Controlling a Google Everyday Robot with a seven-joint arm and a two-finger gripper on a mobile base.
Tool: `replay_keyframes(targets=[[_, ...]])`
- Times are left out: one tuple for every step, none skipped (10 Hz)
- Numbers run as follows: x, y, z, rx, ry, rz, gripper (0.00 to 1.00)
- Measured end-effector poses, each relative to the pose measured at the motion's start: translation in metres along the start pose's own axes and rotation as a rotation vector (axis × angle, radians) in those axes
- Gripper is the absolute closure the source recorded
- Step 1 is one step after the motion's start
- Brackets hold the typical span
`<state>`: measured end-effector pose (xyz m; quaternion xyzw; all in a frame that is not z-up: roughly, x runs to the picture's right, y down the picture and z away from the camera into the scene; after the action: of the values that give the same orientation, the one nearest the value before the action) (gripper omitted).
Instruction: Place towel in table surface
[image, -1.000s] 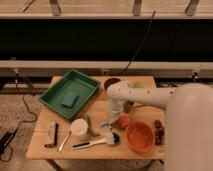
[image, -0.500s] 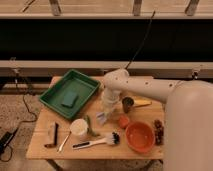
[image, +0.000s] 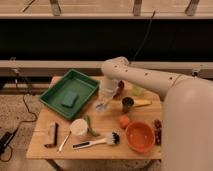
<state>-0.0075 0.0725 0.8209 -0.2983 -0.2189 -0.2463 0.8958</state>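
The towel (image: 70, 99) is a small green folded cloth lying inside the green tray (image: 86, 78) on the left part of the wooden table (image: 107, 122). My gripper (image: 102, 105) hangs from the white arm just off the tray's right edge, low over the table, about a hand's width right of the towel. It holds nothing that I can see.
A dark cup (image: 128, 104), a yellow item (image: 142, 103) and a green cup (image: 137, 91) stand right of the gripper. In front are a white cup (image: 78, 127), a green vegetable (image: 91, 126), a dish brush (image: 95, 142), an orange fruit (image: 124, 121) and an orange bowl (image: 139, 136).
The arm has risen and moved a little, from over the middle of the table to the right edge of the green tray. The towel has not moved.
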Motion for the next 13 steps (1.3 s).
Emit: replay_keyframes(targets=[[-0.001, -0.004, -0.013, 0.016, 0.001, -0.007, 1.0], [0.0, -0.005, -0.025, 0.025, 0.003, -0.009, 1.0], [0.0, -0.007, -0.044, 0.039, 0.005, -0.012, 1.0], [0.0, -0.009, -0.066, 0.061, 0.007, -0.017, 1.0], [0.001, -0.01, -0.079, 0.08, 0.01, -0.017, 1.0], [0.004, -0.009, -0.091, 0.097, 0.013, -0.017, 1.0], [0.007, -0.008, -0.099, 0.107, 0.015, -0.017, 1.0], [0.005, -0.009, -0.099, 0.106, 0.014, -0.022, 1.0], [0.003, -0.009, -0.095, 0.099, 0.009, -0.027, 1.0], [0.001, -0.007, -0.085, 0.082, 0.002, -0.031, 1.0], [0.001, -0.004, -0.069, 0.062, -0.004, -0.031, 1.0], [0.001, -0.002, -0.055, 0.044, -0.01, -0.03, 1.0], [0.0, 0.001, -0.035, 0.017, -0.016, -0.031, 1.0]])
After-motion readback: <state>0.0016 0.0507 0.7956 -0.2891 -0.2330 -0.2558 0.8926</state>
